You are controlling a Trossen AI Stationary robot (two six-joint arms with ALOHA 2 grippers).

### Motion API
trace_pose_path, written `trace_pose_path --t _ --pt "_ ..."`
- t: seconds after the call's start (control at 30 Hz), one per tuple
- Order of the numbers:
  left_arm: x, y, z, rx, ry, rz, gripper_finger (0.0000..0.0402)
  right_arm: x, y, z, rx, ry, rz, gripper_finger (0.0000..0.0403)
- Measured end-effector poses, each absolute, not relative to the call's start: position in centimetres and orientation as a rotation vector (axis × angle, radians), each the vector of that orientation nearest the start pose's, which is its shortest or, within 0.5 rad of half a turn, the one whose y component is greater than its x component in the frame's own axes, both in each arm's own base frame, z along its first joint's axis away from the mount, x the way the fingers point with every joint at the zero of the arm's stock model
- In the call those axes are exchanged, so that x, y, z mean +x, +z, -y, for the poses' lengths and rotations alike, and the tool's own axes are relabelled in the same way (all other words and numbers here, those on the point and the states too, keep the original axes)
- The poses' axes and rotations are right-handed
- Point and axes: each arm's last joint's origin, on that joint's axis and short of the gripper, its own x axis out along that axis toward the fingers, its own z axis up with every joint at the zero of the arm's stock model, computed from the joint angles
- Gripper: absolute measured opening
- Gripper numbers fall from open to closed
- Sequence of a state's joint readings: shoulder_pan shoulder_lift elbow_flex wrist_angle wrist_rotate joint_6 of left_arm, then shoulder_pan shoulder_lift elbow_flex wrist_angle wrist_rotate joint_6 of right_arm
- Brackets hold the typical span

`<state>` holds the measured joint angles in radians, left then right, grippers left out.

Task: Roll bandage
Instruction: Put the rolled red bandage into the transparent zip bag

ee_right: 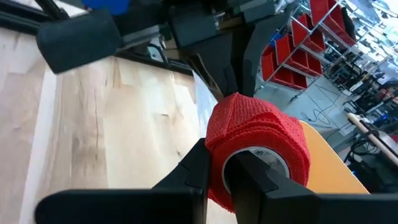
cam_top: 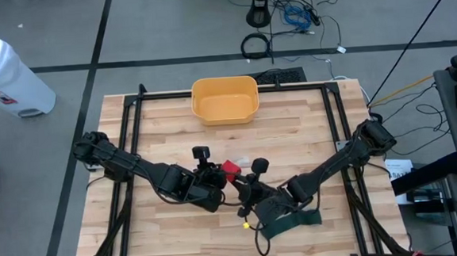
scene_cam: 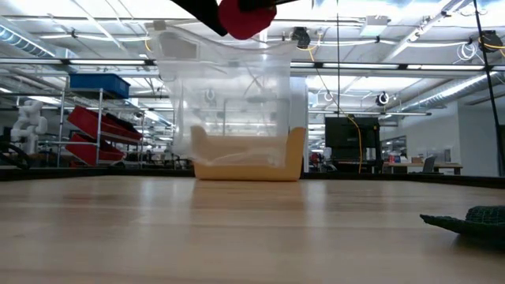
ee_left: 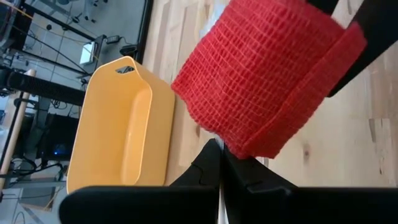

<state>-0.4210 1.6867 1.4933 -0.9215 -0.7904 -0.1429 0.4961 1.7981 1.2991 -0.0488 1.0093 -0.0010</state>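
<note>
- Hanging above the middle of the table: red crinkled elastic bandage roll [cam_top: 230,171] on a white core, lifted clear of the wood, between the two grippers.
- Clamped by the right gripper [ee_right: 216,167]; one finger inside the core, the other on the outer wrap, jaws narrowed on the roll's wall.
- Meeting the roll from the opposite side: left gripper [ee_left: 221,163], fingers pressed together; whether a bandage end sits between the tips cannot be told.
- Seen in the low view as a red lump at the upper edge, over the far tub.
- Resting at the table's far edge, well apart from the roll: yellow rectangular plastic tub [cam_top: 224,100].
- Lying near the right arm, on the light wooden table [cam_top: 173,131]: dark green cloth [cam_top: 291,222], flat.
</note>
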Motion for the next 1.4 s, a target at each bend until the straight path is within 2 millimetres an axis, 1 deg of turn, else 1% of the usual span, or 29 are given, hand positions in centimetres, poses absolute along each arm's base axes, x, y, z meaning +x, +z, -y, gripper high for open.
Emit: trace_pose_path --t 0.13,0.27,0.43,0.7,0.8,0.9,1.1,1.27,1.4 --pt "32.0 29.8 12.1 0.507 0.392 -0.890 0.0002 35.9 25.1 -16.7 -0.382 -0.434 -0.426 0.0036" --pt "32.0 29.9 12.1 0.508 0.392 -0.889 0.0002 35.8 25.1 -16.9 -0.383 -0.416 -0.428 0.0036" --pt "32.0 29.9 12.1 0.508 0.391 -0.889 0.0002 36.1 25.2 -17.2 -0.405 -0.307 -0.429 0.0036" --pt "32.0 29.9 12.1 0.505 0.392 -0.888 0.0002 36.0 25.2 -17.1 -0.417 -0.314 -0.433 0.0036" --pt "32.0 29.9 12.1 0.506 0.392 -0.888 0.0002 36.0 25.2 -17.0 -0.409 -0.370 -0.426 0.0036" --pt "32.0 29.9 12.1 0.506 0.392 -0.888 0.0002 36.0 25.2 -16.7 -0.376 -0.409 -0.421 0.0036" --pt "31.9 29.8 12.1 0.510 0.390 -0.892 0.0002 36.2 24.8 -15.8 -0.248 -0.445 -0.435 0.0036" --pt "31.9 29.9 12.2 0.508 0.388 -0.889 0.0002 36.4 24.5 -15.5 -0.148 -0.379 -0.468 0.0036" --pt "31.9 29.9 12.2 0.507 0.387 -0.888 0.0002 36.4 24.4 -15.5 -0.133 -0.353 -0.475 0.0036"
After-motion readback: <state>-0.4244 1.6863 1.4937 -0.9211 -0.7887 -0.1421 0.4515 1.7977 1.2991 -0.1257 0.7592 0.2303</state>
